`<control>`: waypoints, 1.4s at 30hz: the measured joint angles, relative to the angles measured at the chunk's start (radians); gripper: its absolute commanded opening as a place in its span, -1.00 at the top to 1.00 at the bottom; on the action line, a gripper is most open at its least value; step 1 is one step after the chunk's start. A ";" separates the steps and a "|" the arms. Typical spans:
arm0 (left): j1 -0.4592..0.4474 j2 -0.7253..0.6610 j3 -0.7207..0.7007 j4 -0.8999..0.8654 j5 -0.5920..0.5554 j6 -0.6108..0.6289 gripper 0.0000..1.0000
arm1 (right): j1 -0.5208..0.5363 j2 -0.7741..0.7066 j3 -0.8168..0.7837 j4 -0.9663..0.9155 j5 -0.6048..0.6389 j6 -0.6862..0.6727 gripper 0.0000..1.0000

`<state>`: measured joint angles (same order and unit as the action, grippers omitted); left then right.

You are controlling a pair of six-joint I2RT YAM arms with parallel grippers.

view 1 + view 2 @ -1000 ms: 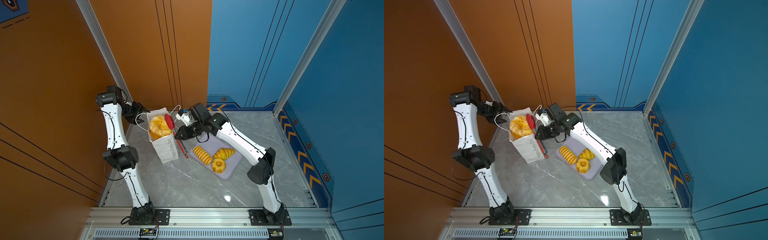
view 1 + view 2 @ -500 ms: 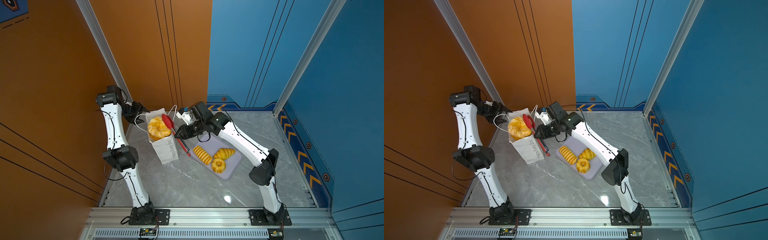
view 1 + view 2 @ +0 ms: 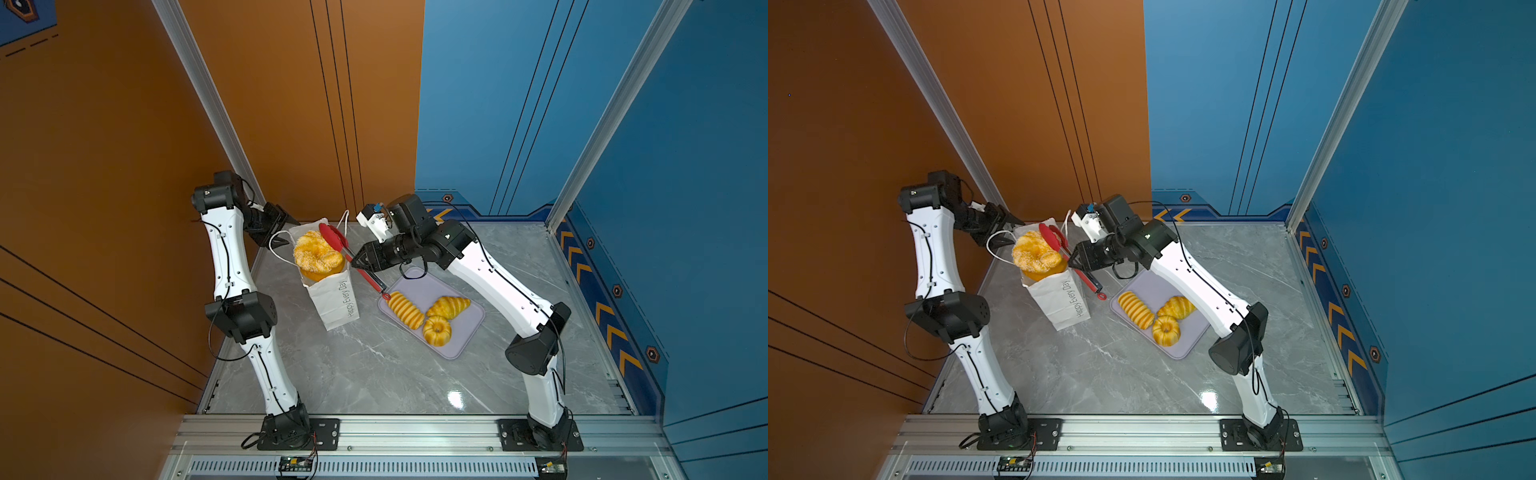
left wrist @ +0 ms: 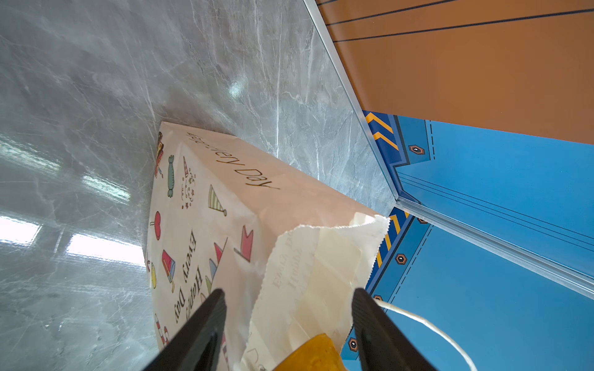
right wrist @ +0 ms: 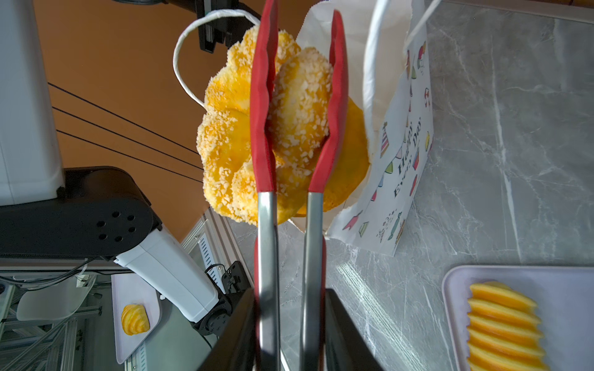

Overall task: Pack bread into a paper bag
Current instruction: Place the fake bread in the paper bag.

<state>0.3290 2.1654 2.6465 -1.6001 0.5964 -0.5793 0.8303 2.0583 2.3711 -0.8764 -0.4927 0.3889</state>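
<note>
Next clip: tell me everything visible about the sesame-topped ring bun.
The ring bun is golden-yellow, its puffy lobes crusted with pale crumbs, its underside smooth orange. It sits in the mouth of the white paper bag, mostly above the rim. The red tongs, held by the right pincer, flank one lobe with their tips.

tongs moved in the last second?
Yes: tongs tips edged across the paper bag mouth toward the orange wall, handle end swinging toward the lilac tray.

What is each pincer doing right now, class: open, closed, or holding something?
Left pincer: open, jaws either side of the paper bag rim.
Right pincer: closed on the red tongs, whose tips straddle the sesame bun.
</note>
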 measured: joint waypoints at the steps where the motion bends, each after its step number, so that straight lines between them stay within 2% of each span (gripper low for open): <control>1: 0.000 0.000 0.000 0.000 0.000 0.000 -0.31 | -0.002 0.007 0.013 0.001 -0.001 0.000 0.26; 9: 0.001 0.000 0.000 0.000 0.007 0.000 -0.31 | -0.022 0.086 0.031 0.003 -0.008 0.005 0.13; 11: 0.003 0.000 0.000 0.000 0.008 0.000 -0.30 | -0.027 0.098 0.031 0.005 -0.012 0.011 -0.20; 19: 0.007 0.000 0.000 0.000 0.011 0.000 -0.30 | -0.031 0.100 0.031 0.008 -0.034 0.011 -0.16; 23: 0.007 0.000 0.000 0.000 0.011 0.000 -0.30 | -0.031 0.100 0.031 0.008 -0.034 0.011 -0.04; 27: 0.007 0.000 0.000 0.000 0.011 0.000 -0.30 | -0.026 0.085 0.007 0.016 -0.024 0.010 -0.09; 37: 0.007 0.000 0.000 0.000 0.015 0.000 -0.30 | -0.006 -0.131 -0.174 0.013 0.032 -0.018 -0.08; 42: 0.015 0.000 0.000 0.000 0.019 0.000 -0.30 | -0.031 -0.249 -0.285 0.014 0.112 -0.043 -0.08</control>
<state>0.3439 2.1654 2.6465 -1.6001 0.6155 -0.5789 0.7994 1.8091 2.0857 -0.8619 -0.3805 0.3462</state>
